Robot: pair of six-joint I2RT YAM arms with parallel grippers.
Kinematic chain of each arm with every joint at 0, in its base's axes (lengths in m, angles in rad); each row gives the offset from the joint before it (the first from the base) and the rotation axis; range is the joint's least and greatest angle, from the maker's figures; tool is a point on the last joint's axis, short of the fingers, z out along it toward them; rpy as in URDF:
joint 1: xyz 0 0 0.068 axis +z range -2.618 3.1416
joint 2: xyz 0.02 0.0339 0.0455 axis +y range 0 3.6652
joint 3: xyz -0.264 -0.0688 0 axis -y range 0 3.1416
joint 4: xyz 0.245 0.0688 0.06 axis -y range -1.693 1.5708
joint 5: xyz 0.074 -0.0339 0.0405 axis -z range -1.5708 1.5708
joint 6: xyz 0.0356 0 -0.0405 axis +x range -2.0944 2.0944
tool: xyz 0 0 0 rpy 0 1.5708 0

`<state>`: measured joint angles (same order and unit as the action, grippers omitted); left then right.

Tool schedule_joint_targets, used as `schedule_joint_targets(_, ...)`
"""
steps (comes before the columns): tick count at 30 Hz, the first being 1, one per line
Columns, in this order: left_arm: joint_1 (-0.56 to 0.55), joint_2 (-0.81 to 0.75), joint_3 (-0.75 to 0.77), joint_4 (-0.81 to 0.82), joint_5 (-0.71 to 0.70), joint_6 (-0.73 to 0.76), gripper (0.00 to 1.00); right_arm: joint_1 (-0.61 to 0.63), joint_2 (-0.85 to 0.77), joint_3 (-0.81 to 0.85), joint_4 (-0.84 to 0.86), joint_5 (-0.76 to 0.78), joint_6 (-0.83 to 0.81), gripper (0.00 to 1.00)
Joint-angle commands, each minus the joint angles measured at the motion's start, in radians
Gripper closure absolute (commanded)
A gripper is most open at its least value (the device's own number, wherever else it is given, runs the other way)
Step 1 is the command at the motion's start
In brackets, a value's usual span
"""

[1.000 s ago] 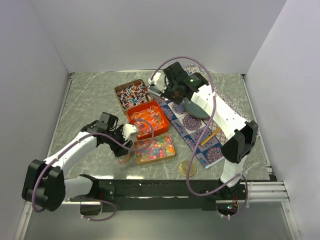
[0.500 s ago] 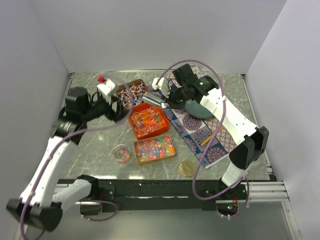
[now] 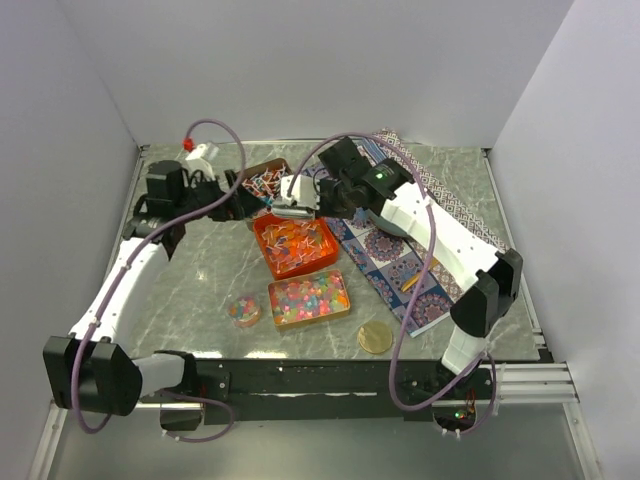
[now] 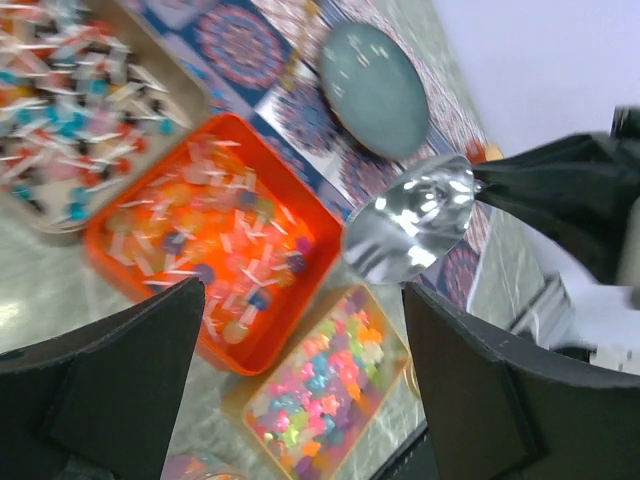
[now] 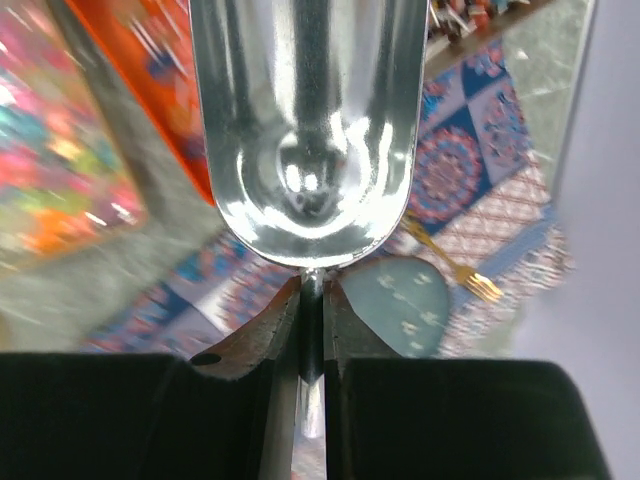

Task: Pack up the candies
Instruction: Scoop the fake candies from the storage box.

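Right gripper (image 5: 312,325): clamped on scoop (image 5: 305,130) handle. Left gripper (image 4: 305,390): jaws apart, empty. Advice: dip scoop shallowly among orange tin (image 4: 318,262) candies (image 4: 200,240), keeping bowl level.

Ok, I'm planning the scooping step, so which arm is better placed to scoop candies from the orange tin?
Right. The right gripper is shut on the metal scoop, which hangs right by the orange tin of candies. The left gripper is open and holds nothing.
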<state>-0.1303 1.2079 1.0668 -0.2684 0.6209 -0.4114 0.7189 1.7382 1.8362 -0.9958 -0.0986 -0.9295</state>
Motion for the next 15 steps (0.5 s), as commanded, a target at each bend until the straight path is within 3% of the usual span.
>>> schedule_joint_targets(1, 0.098, 0.008, 0.015, 0.000, -0.004, -0.052, 0.14, -0.058, 0.044, -0.005, 0.011, 0.163, -0.339, 1.00)
schedule_joint_targets(3, 0.115, 0.053, 0.047, -0.082, -0.110, -0.050, 0.17, -0.068, 0.116, 0.070, -0.029, 0.247, -0.458, 1.00)
schedule_joint_targets(6, 0.127, 0.157, 0.079, -0.206, -0.158, -0.064, 0.24, -0.067, 0.242, 0.202, -0.115, 0.371, -0.555, 1.00)
schedule_joint_targets(11, 0.156, 0.162, 0.004, -0.158, -0.184, -0.104, 0.31, -0.033, 0.397, 0.336, -0.116, 0.534, -0.687, 1.00)
schedule_joint_targets(15, 0.164, 0.162, -0.025, -0.143, -0.182, -0.130, 0.31, -0.004, 0.406, 0.275, -0.018, 0.637, -0.795, 1.00)
